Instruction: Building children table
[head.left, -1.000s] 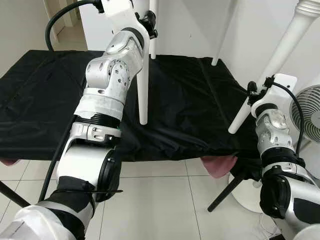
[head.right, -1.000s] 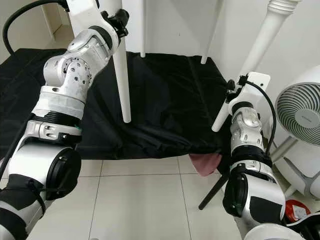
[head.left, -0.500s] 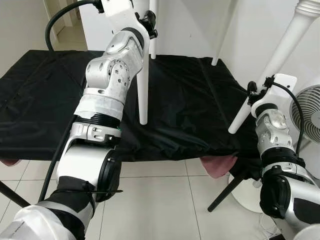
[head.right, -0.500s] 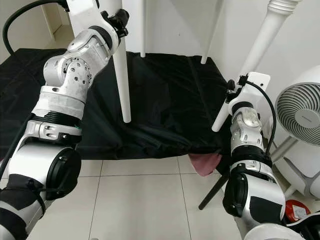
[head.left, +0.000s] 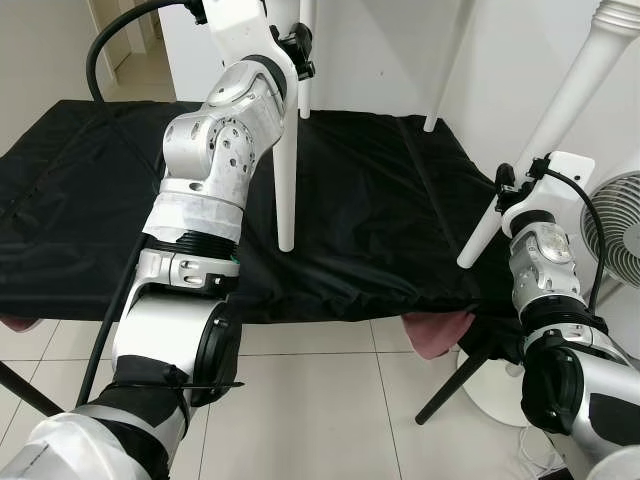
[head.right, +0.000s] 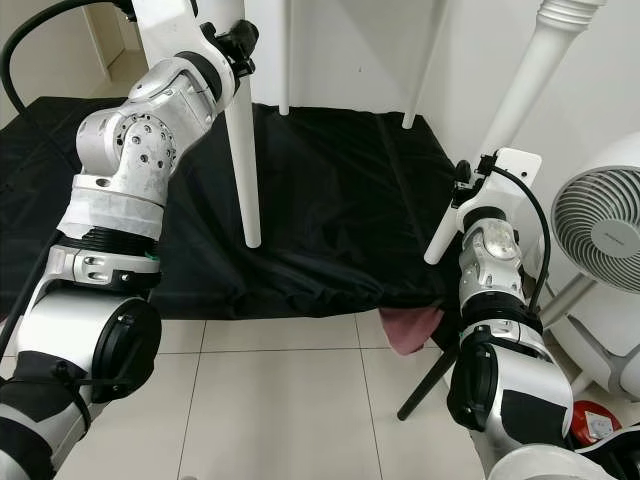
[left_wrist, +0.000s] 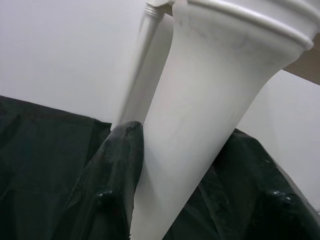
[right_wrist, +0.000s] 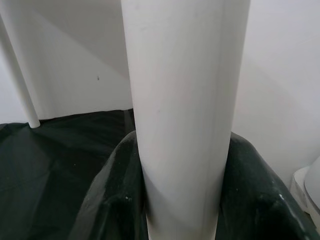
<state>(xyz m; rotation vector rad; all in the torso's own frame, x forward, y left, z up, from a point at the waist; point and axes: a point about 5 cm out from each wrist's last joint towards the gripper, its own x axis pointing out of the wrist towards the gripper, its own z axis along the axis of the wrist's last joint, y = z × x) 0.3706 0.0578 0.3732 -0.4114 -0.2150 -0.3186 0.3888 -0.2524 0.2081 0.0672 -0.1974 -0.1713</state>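
Observation:
A white children's table stands on a bed covered in black cloth (head.left: 380, 200); its front leg (head.left: 286, 190) and two back legs (head.left: 444, 70) rest on the cloth. High on the front leg, my left gripper (head.left: 296, 45) is shut, and a black finger (left_wrist: 120, 170) presses against the tapered leg (left_wrist: 200, 125). A further white leg (head.left: 560, 110) leans steeply at the bed's right corner, lower tip near the cloth's edge. My right gripper (head.left: 518, 185) is shut on it, its fingers (right_wrist: 112, 200) on both sides of the leg (right_wrist: 185, 125).
A white fan (head.right: 600, 215) stands close on the right. Pink fabric (head.left: 440, 330) hangs under the bed's front edge beside a black slanted support (head.left: 455, 385). Tiled floor (head.left: 320, 410) lies in front, and a white wall behind the bed.
My left arm's elbow has shifted slightly to the left. The table, the leaning leg and the right arm stay where they were.

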